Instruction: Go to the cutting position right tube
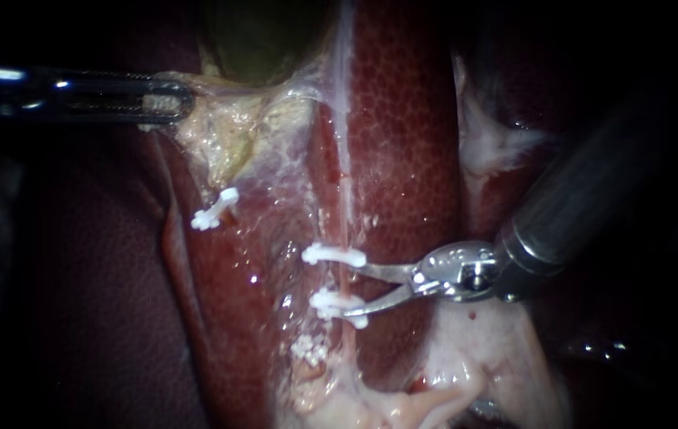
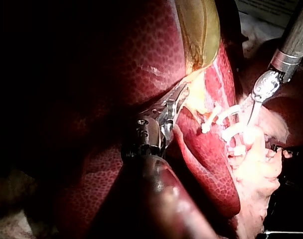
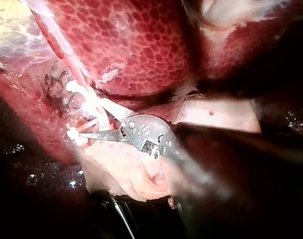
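In the endoscope view the light comes from the camera's side and pools at the centre. The liver [image 1: 402, 135] is bright, while the rim from 7 to 11 o'clock and around 3 o'clock sinks into black. Glare sits on the metal hinge of the right instrument [image 1: 359, 287] and on the left instrument [image 1: 172, 102] towards 9 o'clock. In the left wrist view the pale tissue by the right instrument's tip glows strongly, and that arm's own shaft lies in deep shadow.

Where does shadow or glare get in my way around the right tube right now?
Endoscope view: light falls on the middle, the right tube well lit between the right instrument's open jaws, glare on its joint; the left instrument, shut on pale tissue, dim towards the edge. Left wrist view: own shaft in shadow. Right wrist view: shaft dark, tip lit.
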`<state>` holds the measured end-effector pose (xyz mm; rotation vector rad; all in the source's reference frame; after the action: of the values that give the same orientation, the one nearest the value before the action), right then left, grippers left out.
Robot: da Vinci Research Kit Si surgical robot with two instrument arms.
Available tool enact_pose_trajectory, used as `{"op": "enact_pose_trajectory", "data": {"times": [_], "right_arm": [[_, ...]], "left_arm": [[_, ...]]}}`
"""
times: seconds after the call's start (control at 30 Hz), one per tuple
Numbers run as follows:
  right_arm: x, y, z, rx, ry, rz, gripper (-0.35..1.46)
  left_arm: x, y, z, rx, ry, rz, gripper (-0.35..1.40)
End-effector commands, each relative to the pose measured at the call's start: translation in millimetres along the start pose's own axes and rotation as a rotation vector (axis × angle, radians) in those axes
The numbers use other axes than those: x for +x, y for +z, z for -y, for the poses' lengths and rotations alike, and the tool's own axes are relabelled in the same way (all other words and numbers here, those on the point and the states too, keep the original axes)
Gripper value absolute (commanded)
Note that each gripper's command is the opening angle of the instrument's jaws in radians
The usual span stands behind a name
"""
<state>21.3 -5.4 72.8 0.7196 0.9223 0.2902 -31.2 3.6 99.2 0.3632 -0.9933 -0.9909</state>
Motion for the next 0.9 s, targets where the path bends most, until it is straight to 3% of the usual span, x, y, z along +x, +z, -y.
{"op": "enact_pose_trajectory", "data": {"times": [0.03,0.5,0.9], "right_arm": [[0.0,0.4,0.0,0.002,0.005,0.001,1.43],[0.8,3.4,-0.4,0.066,0.004,0.0,1.38],[2.7,5.1,-1.0,0.109,0.047,-0.065,1.38]], "left_arm": [[0.0,0.0,0.0,0.0,0.0,0.0,-0.35],[0.0,0.0,0.1,-0.001,0.0,0.0,-0.35],[0.1,0.1,0.2,-0.002,0.0,0.001,-0.35]]}}
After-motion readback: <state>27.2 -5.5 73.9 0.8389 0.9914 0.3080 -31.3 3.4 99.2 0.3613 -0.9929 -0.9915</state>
